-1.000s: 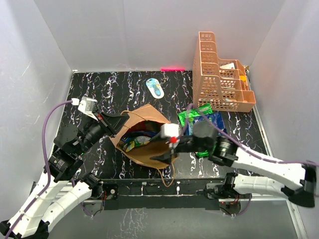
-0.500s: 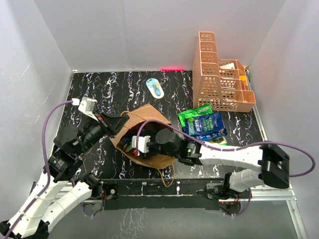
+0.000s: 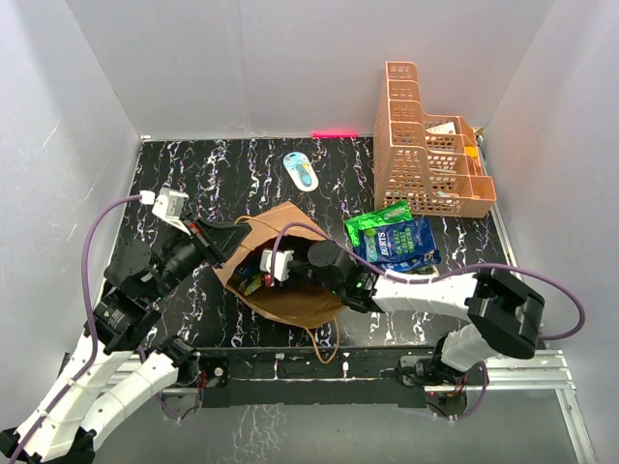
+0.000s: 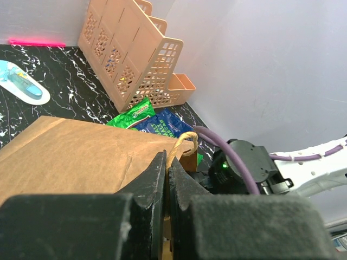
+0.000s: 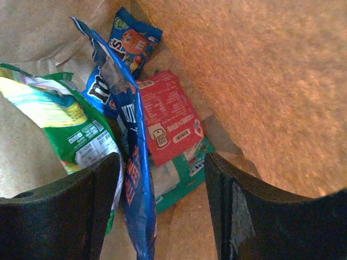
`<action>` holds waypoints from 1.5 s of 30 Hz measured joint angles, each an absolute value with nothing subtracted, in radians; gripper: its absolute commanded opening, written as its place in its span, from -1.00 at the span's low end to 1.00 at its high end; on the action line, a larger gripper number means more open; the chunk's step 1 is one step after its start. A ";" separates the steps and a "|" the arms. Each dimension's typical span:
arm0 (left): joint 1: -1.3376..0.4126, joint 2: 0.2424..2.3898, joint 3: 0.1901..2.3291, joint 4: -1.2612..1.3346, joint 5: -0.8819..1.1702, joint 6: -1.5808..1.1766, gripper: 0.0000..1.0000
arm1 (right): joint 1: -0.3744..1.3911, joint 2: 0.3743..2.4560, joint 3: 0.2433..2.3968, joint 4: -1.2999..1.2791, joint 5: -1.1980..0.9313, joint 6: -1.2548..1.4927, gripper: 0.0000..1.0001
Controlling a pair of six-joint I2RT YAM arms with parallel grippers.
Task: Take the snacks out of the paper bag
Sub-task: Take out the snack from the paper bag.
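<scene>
L hand (image 4: 166, 163) clenched on paper bag (image 4: 70, 154); R hand (image 5: 161, 162) spread inside; at least 3 snacks (image 3: 406, 244) out.

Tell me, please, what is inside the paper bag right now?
Inside the paper bag lie a blue packet, a red packet, a green-and-white packet and a teal packet. Anything beneath them is covered.

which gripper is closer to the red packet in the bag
Right. The right gripper is inside the paper bag, open, just short of the red packet; the left gripper pinches the bag's handle outside.
</scene>
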State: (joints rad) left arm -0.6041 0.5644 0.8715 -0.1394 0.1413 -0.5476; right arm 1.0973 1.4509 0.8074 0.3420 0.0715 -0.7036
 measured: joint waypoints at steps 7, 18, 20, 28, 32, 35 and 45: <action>-0.604 0.564 0.877 -0.148 0.139 -0.548 -1.00 | 1.078 1.551 0.808 0.414 0.007 -0.703 0.29; -0.604 0.564 0.892 -0.162 0.132 -0.546 -1.00 | 1.072 1.689 0.888 0.431 0.000 -0.706 -0.43; -0.604 0.566 0.893 -0.166 0.128 -0.546 -1.00 | 1.071 1.689 0.889 0.430 -0.004 -0.700 -0.64; -0.604 0.567 0.895 -0.183 0.108 -0.546 -1.00 | 1.067 1.613 0.885 0.384 -0.066 -0.656 -0.85; -0.604 0.569 0.895 -0.191 0.085 -0.547 -1.00 | 1.066 1.517 0.865 0.363 -0.093 -0.626 -0.85; -0.604 0.569 0.895 -0.199 0.062 -0.550 -1.00 | 1.066 1.444 0.846 0.361 -0.110 -0.601 -0.85; -0.604 0.575 0.904 -0.255 -0.012 -0.558 -1.00 | 1.066 1.208 0.789 0.197 -0.186 -0.549 -0.85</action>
